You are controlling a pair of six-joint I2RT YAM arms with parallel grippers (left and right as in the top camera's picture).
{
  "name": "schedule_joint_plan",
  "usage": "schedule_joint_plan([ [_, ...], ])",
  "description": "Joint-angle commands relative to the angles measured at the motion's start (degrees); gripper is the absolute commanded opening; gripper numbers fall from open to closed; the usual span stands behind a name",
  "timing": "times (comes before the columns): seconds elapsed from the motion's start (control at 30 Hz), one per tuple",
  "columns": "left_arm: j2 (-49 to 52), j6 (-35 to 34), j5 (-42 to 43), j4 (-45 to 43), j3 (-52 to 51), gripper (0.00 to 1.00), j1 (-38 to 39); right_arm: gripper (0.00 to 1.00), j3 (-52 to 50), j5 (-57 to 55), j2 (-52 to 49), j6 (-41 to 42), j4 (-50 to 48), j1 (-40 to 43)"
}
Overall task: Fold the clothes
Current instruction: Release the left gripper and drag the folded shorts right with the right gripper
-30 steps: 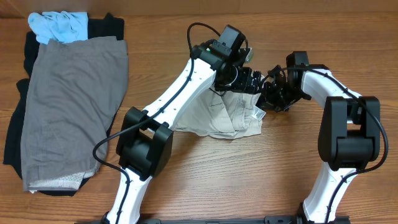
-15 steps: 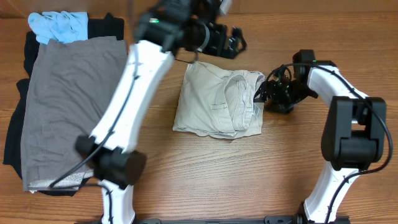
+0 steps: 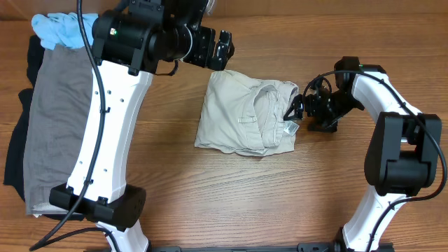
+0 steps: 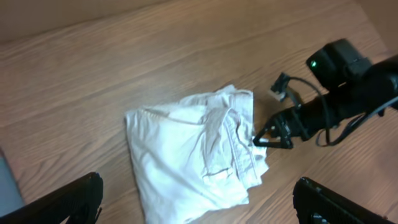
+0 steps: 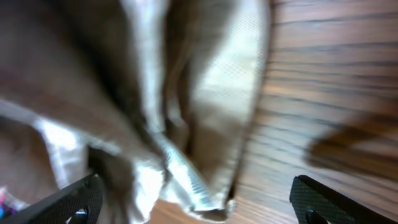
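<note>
The cream-beige trousers [image 3: 245,120] lie folded into a compact bundle in the middle of the table. My left gripper [image 3: 222,47] hangs open high above and behind them; in the left wrist view its two fingers [image 4: 71,202] frame the trousers [image 4: 186,158] far below, with nothing held. My right gripper [image 3: 297,112] sits low at the bundle's right edge, and it also shows there in the left wrist view [image 4: 268,135]. Its jaws stand wide apart in the right wrist view, with the trousers' hem [image 5: 193,99] lying loose between them, not pinched.
More clothes are stacked at the table's left: a grey piece [image 3: 77,119] on top, black fabric [image 3: 15,157] under it, a light-blue piece [image 3: 66,28] at the far corner. The left arm's white links [image 3: 105,133] rise over that stack's right side.
My right gripper has opened and let go of the trousers' right edge. The left arm has lifted off the bundle and swung up and back to the left.
</note>
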State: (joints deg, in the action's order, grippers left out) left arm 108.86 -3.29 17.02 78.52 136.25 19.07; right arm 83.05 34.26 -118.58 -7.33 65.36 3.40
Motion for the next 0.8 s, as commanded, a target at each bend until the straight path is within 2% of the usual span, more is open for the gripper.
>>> schedule_joint_plan([
  [0.0,-0.85,2.73,-1.38,0.87,0.74,1.0,-0.31,1.0,1.46,8.24,2.12,-8.37,0.85,1.38],
  [0.23,-0.85,3.48,-2.69,2.16,0.74,1.0,-0.31,1.0,0.57,8.79,2.1,-9.25,-3.85,2.23],
  [0.4,-0.85,3.61,-4.24,3.13,0.74,1.0,-0.31,1.0,-3.74,0.66,2.03,-0.63,-13.68,-0.96],
  [0.63,-0.85,3.58,-5.64,4.22,0.74,1.0,-0.31,1.0,-9.57,-1.18,1.03,6.49,-24.41,-7.13],
  [0.7,-0.85,3.58,-5.64,4.2,0.74,1.0,-0.31,0.98,-10.38,-0.04,0.79,7.63,-25.94,-8.44],
  [0.77,-0.85,3.58,-5.64,4.24,0.74,1.0,-0.31,0.91,-10.49,1.51,0.79,7.61,-26.03,-9.51],
])
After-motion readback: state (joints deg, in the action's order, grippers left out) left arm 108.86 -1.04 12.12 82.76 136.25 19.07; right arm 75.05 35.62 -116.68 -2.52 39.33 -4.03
